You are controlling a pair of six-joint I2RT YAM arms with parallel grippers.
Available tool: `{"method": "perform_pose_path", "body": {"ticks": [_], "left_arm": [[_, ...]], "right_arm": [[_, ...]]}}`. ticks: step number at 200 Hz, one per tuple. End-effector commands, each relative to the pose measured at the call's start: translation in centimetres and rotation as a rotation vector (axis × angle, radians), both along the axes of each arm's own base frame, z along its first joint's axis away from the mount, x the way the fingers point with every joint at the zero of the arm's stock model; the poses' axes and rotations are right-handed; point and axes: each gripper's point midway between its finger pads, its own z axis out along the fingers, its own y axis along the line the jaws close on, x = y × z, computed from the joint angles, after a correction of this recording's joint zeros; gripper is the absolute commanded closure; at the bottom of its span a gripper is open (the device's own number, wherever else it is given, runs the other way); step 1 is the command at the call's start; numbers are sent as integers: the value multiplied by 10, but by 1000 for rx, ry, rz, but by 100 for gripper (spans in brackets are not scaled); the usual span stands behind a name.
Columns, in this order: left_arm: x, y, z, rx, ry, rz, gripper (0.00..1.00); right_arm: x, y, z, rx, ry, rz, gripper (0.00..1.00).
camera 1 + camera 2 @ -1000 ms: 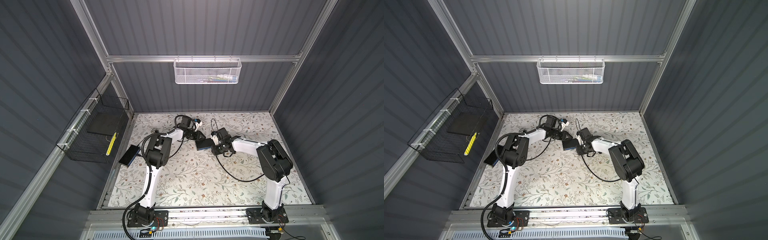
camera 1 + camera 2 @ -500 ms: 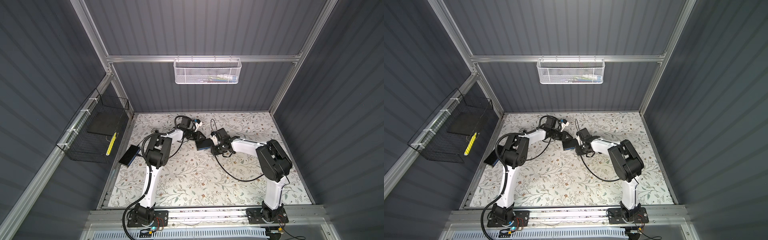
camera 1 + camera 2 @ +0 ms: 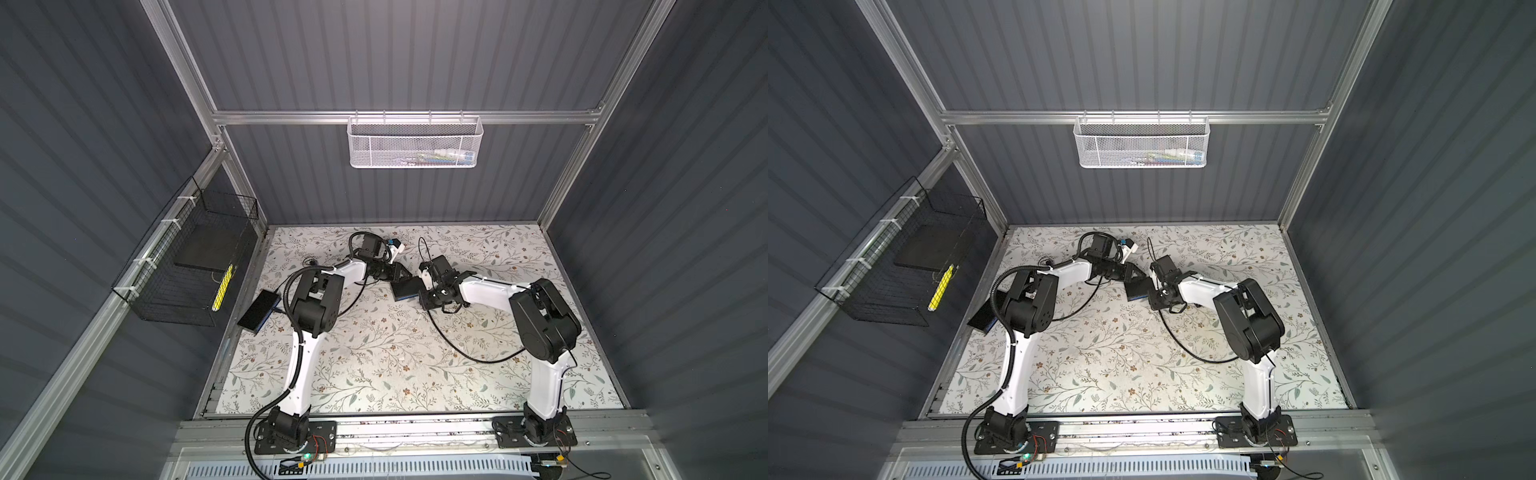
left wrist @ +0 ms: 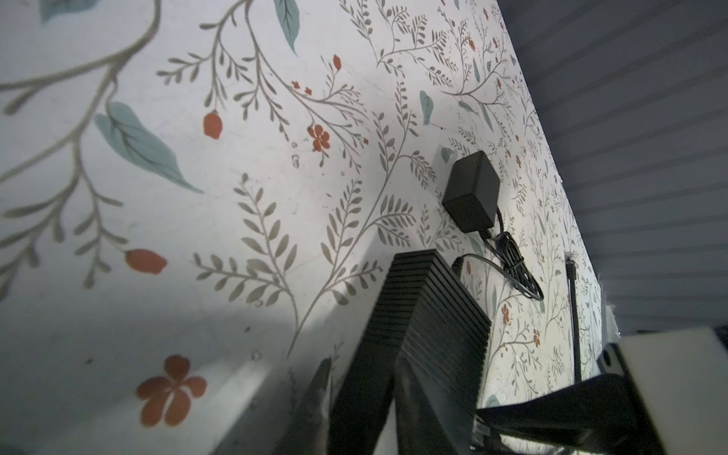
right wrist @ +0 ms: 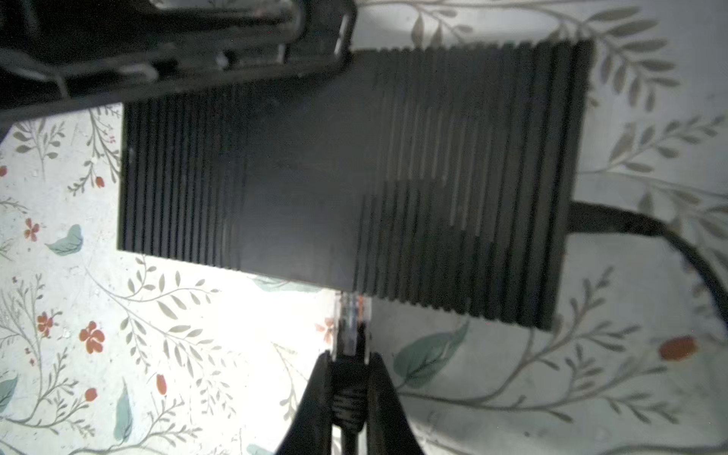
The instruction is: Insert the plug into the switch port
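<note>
In both top views your left arm [image 3: 309, 316] climbs from its base at the lower left of the frame. It folds at the elbow and sends its forearm up and right to the middle of the floral mat [image 3: 374, 365]. Your right arm [image 3: 544, 328] mirrors it from the lower right, with its forearm reaching left. The two grippers meet just below centre frame, with the switch box [image 3: 405, 286] between them.

Your left gripper [image 3: 404, 276] is clamped on the switch box, on the side away from the plug [image 5: 350, 319]. Your right gripper [image 3: 423, 289] is pinched on the plug at its black boot, and the clear tip sticks out past the fingers.

The plug's long axis runs in line with the right fingers and square to the box's long edge. Its tip points into that edge and touches it. The switch port is hidden under the edge, so you cannot tell how deep the plug sits. The box's blue face [image 3: 402, 297] looks toward the bottom of the frame. The cable [image 3: 465, 351] trails across the mat to the lower right.

At top centre a white mesh basket [image 3: 415, 143] holds a few pale items, too small to name. At the left a black wire basket [image 3: 187, 266] holds a flat dark slab and a yellow strip.
</note>
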Motion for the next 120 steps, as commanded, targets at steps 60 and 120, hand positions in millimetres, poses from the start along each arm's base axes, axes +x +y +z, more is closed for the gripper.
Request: {"method": "perform_pose_path", "body": {"ticks": [60,120], "left_arm": [[-9,-3,10,-45,18,-36,73],[-14,-7,1,-56,38,-65,73]], "right_arm": [[8,-1,-6,-56,5,-12,92],[11,-3,-4,-89,-11,14,92]]}}
